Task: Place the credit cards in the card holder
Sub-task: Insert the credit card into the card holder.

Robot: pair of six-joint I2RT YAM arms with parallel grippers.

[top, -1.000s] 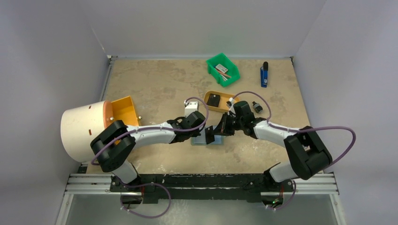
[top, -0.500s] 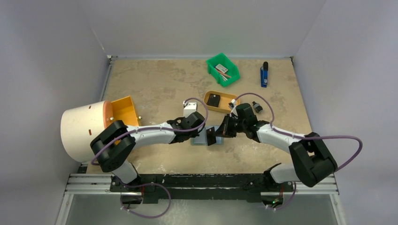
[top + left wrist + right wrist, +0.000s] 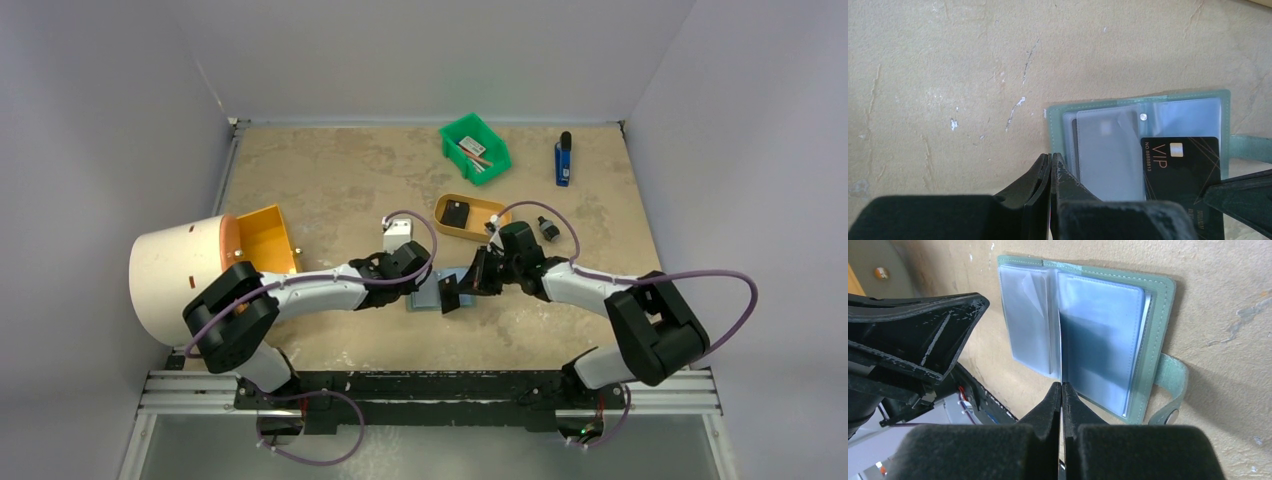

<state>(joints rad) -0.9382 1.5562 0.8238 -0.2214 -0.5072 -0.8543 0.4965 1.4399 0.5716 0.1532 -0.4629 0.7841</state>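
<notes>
While the right claw (image 3: pixel 1062 390) pinches one credit card (image 3: pixel 1180 170) upright over the open card holder (image 3: pixel 1108 150), the entry reads as follows.

Item 1, card holder: lies opened flat on the table (image 3: pixel 948 75) between the two claws. The stitched grey-green cover looks soft and has a strap and a round snap. The pale blue-grey plastic pockets are limp and glossy, and one film curls up.

Item 2, credit card: thin, rigid and black, with gilt "VIP" lettering. Its lower edge stands near the holder's middle fold, not inside any pocket as far as can be seen.

Item 3, left claw (image 3: pixel 1050 160): fingers pressed together and empty, tip just beside the holder's edge (whether it bears on the cover cannot be told).

Item 4, second card (image 3: pixel 456 213): black, lying in the tan tray (image 3: pixel 478 232), well apart.

Risks, as judged:
- The pocket mouths are floppy and narrow, so a card corner may catch the film and crumple it rather than slip in.
- The light holder, if not pinned, may slide on the table under the push.
- The slick card may pivot in so narrow a pinch.
- The two claws stand close and could knock together.
</notes>
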